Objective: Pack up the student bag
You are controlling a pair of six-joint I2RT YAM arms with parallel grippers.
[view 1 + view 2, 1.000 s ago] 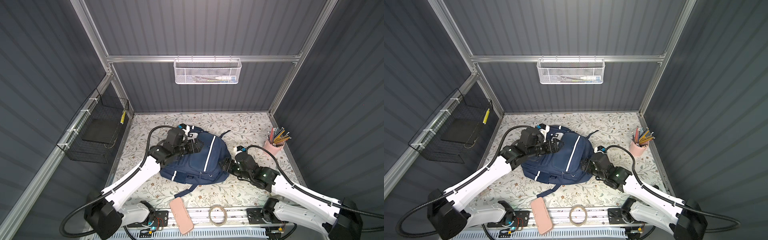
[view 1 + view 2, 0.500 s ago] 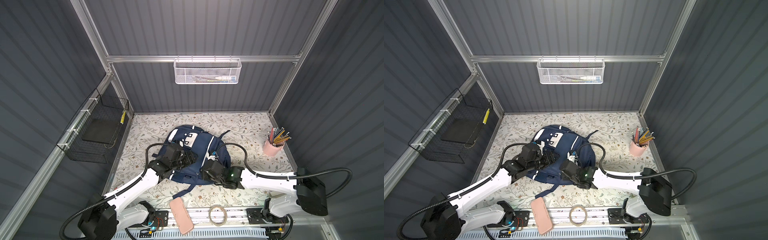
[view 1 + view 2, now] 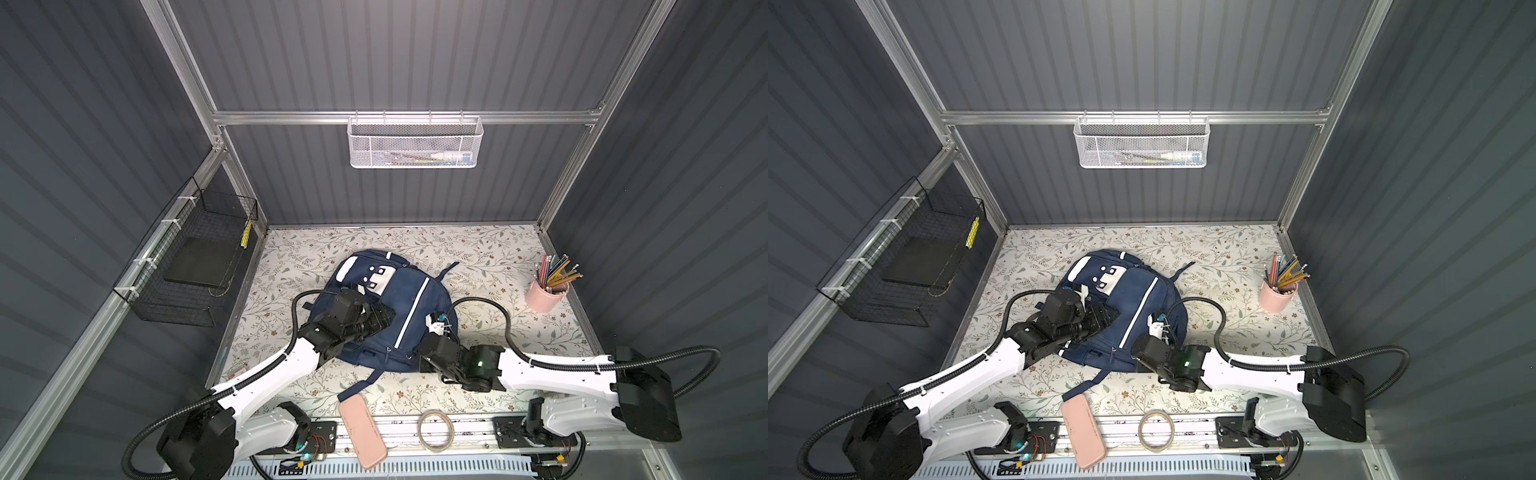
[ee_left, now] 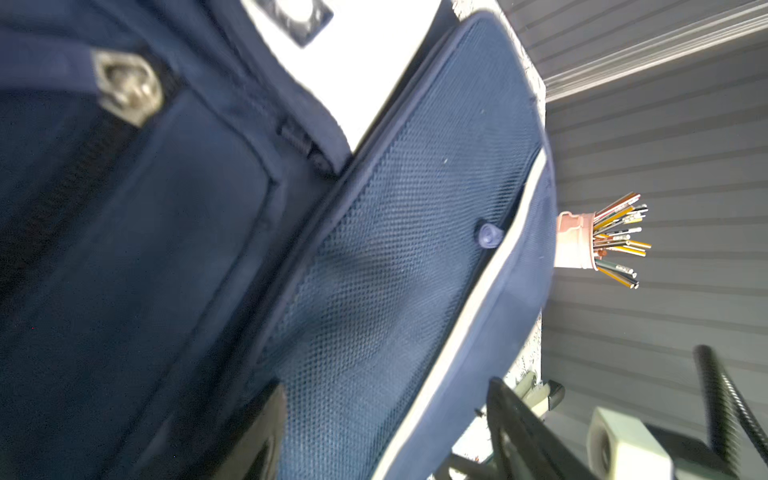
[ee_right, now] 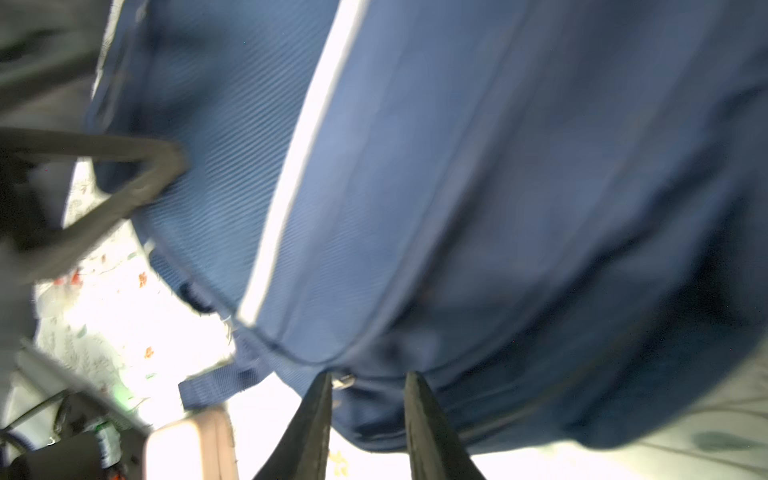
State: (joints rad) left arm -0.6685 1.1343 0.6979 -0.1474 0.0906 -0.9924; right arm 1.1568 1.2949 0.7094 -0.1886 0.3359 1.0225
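the student bag (image 3: 407, 291) lies, apparently zipped, on the table (image 3: 490, 249). step: opening it. my right gripper (image 5: 369, 376) sits at the zipper pull (image 5: 345, 380), jaws narrow; grasp: cannot tell. my left gripper (image 4: 386, 386) is spread wide over the mesh panel (image 4: 395, 249). next: secure pull, brace fabric.

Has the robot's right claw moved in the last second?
Yes. The right gripper has swung away from the pink pencil cup, toward the near edge of the student bag.

pink case (image 3: 362, 430) at front | ring (image 3: 419, 428) near it | pencil cup (image 3: 545, 296) far right | mesh basket (image 3: 414, 143) hanging at rear
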